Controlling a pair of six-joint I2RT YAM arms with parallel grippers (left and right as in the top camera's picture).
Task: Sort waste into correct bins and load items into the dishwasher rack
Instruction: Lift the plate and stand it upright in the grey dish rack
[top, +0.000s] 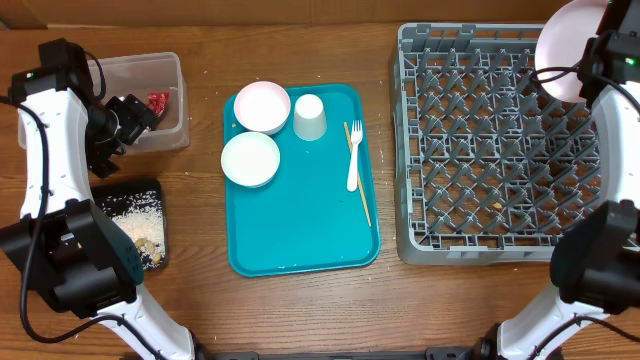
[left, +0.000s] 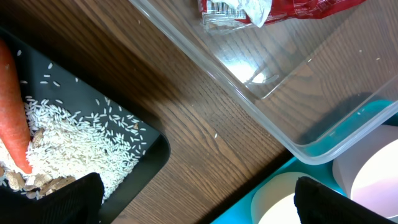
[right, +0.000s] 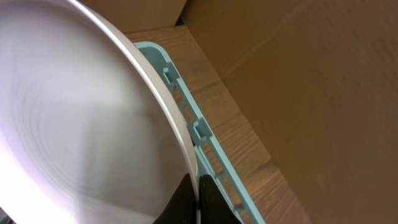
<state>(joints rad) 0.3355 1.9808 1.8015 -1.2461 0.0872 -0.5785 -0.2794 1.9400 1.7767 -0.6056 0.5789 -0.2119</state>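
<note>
Table (top: 390, 310): wood, visible grain, low sheen; tub (left: 292, 134): clear plastic, glossy, see-through; wrapper (left: 292, 9): red foil, shiny, crinkled; black tray (left: 146, 155): plastic, matt; rice (left: 68, 137): white grains, dull, loose; carrot (left: 12, 106): orange skin, smooth, slightly dull; teal tray (top: 300, 230): plastic, smooth, faint gloss; upper bowl (top: 262, 106): pale pink, smooth, glossy; lower bowl (top: 250, 159), cup (top: 310, 117): white, smooth, glossy; fork (top: 354, 155): white plastic; stick (top: 358, 185): pale bare wood; rack (top: 480, 150): grey plastic, matt; plate (right: 74, 124): white, smooth, soft gloss; cardboard (right: 323, 81): brown, matt.

Two white-and-black arms with cables

The left arm (top: 45, 150) and right arm (top: 618, 125) have smooth white link shells between bulky matte black joint housings. Thin black cables loop alongside, and a small green light shows near each wrist. The left gripper (top: 135, 113) is black, with blocky, rough-textured fingers (left: 56, 199).
</note>
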